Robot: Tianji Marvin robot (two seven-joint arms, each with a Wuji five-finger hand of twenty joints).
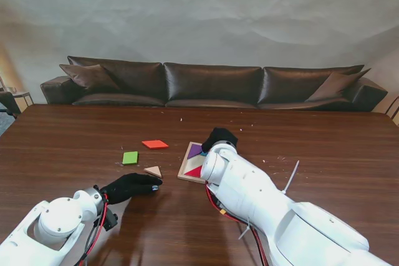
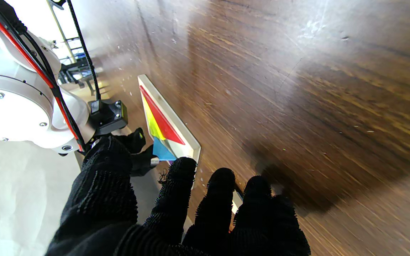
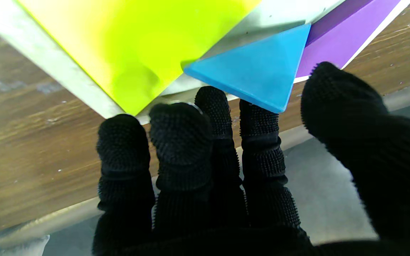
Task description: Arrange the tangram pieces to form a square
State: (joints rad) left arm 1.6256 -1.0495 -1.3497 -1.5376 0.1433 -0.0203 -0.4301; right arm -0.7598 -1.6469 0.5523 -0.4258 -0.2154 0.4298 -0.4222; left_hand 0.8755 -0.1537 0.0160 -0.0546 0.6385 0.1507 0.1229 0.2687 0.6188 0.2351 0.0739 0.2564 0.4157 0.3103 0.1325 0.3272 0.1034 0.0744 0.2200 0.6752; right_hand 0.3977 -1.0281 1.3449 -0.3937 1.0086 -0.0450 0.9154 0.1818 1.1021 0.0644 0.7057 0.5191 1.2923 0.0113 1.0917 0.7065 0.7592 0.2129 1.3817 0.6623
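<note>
Seen from the stand: tray (image 1: 184, 172) at table centre with purple and red pieces, right hand (image 1: 219, 137) over its far edge. Seen closer from the right wrist: fingertips (image 3: 258, 117) touching the blue triangle (image 3: 258, 76) beside the yellow piece (image 3: 133, 46), fingers spread, gripping nothing. Left hand (image 1: 129, 186) flat, fingers loosely apart, empty, near the tan triangle (image 1: 153, 171).

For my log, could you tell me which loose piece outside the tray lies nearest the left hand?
The tan triangle, just beyond the left hand; the green square and orange piece lie farther off.

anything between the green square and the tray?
Stand view: the beige triangle lies roughly between the green square and the tray, slightly nearer to me; otherwise bare tabletop.
</note>
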